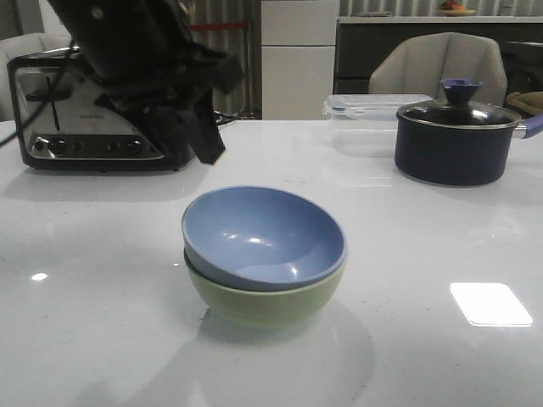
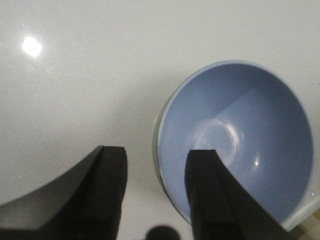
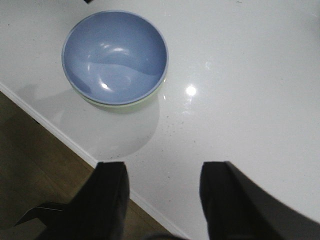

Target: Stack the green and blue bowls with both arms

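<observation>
The blue bowl (image 1: 263, 236) sits nested inside the green bowl (image 1: 265, 303) on the white table, slightly tilted. My left gripper (image 1: 199, 127) hangs above and behind the bowls at the upper left, open and empty. In the left wrist view my left gripper (image 2: 156, 157) is open above the blue bowl (image 2: 240, 135), with a sliver of the green bowl (image 2: 156, 150) at its rim. In the right wrist view my right gripper (image 3: 162, 172) is open and empty over the table's edge, away from the blue bowl (image 3: 115, 55) and the green bowl (image 3: 130, 106). The right arm is out of the front view.
A silver toaster (image 1: 85, 119) stands at the back left behind the left arm. A dark lidded pot (image 1: 454, 140) stands at the back right, with a clear plastic container (image 1: 365, 106) behind it. The table's edge (image 3: 65, 137) and the wooden floor (image 3: 30, 170) show in the right wrist view.
</observation>
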